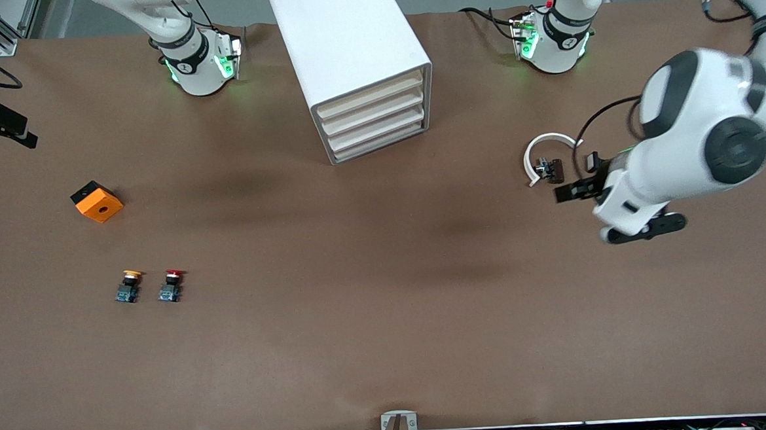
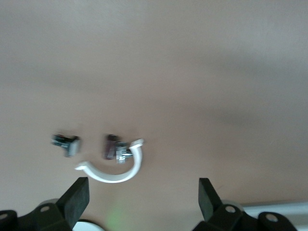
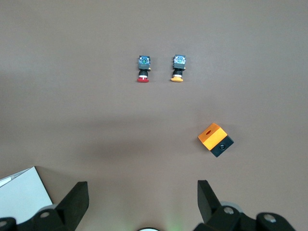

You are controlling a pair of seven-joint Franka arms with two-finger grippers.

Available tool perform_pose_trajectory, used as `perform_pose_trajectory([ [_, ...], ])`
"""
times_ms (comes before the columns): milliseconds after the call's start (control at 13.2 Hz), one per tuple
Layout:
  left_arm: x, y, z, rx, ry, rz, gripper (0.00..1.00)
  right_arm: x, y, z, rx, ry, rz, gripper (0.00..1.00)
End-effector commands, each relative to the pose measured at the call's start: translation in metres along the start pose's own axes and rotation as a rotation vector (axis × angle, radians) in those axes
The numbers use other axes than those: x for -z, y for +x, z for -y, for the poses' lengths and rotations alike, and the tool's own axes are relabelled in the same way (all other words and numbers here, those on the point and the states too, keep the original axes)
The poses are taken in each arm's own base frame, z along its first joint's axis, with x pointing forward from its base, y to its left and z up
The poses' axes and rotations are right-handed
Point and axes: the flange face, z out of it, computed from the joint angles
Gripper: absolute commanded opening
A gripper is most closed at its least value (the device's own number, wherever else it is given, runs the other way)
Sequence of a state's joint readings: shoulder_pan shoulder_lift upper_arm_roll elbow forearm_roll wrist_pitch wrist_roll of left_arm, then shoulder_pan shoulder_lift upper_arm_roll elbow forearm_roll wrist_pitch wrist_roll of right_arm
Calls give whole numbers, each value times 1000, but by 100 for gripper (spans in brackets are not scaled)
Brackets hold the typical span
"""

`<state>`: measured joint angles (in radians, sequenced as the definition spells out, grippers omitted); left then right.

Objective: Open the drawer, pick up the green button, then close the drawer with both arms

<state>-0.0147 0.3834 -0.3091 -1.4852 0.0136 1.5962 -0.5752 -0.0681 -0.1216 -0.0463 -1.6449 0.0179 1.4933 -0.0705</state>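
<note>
- Front view: a white drawer cabinet [image 1: 355,66] stood on the brown bench [image 1: 388,319] between the two arm bases, its four drawers [image 1: 374,123] all shut.
- The green-capped button was not visible in any view; it was presumably inside one of the shut drawers, though which one could not be told.
- Left gripper [image 1: 575,190] hung over the bench toward the left arm's end, jaws wide and empty, just beside a white curved clip [image 1: 545,151] with a small dark part [image 1: 549,169] at its mouth.
- Left wrist view: the clip [image 2: 115,171] and two small dark parts [image 2: 66,143] lay on the bench ahead of the parted jaws.
- Right gripper [image 3: 142,199] was at the left edge of the front view; the right wrist view showed its jaws wide and empty, high over the bench.
- Toward the right arm's end lay an orange block [image 1: 97,202], an orange-capped button [image 1: 129,286] and a red-capped button [image 1: 172,285], neither of them the target.
- Step in hand: the opening stage, with no drawer yet touched.
- Next move, as judged: one gripper should reach a drawer front and draw it out, while the other readies to pick the button.
</note>
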Motion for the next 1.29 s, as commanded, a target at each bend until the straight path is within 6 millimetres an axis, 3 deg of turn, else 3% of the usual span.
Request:
perform_pose_trajectory([
  [0, -35, 4, -50, 146, -10, 19, 100, 3, -6, 1, 0, 2, -4, 100],
  [227, -71, -7, -88, 336, -5, 86, 100, 5, -6, 1, 0, 2, -9, 100],
  [529, -102, -26, -115, 581, 55, 169, 100, 13, -3, 0, 26, -2, -25, 100],
  [756, -132, -38, -130, 870, 127, 309, 100, 9, 2, -9, 11, -1, -21, 100],
  [908, -149, -47, -146, 1002, 155, 394, 100, -11, 16, -11, 5, -2, 19, 100],
  [1210, -175, -49, -153, 1148, 211, 492, 100, -46, 41, -13, 12, -19, 79, 100],
])
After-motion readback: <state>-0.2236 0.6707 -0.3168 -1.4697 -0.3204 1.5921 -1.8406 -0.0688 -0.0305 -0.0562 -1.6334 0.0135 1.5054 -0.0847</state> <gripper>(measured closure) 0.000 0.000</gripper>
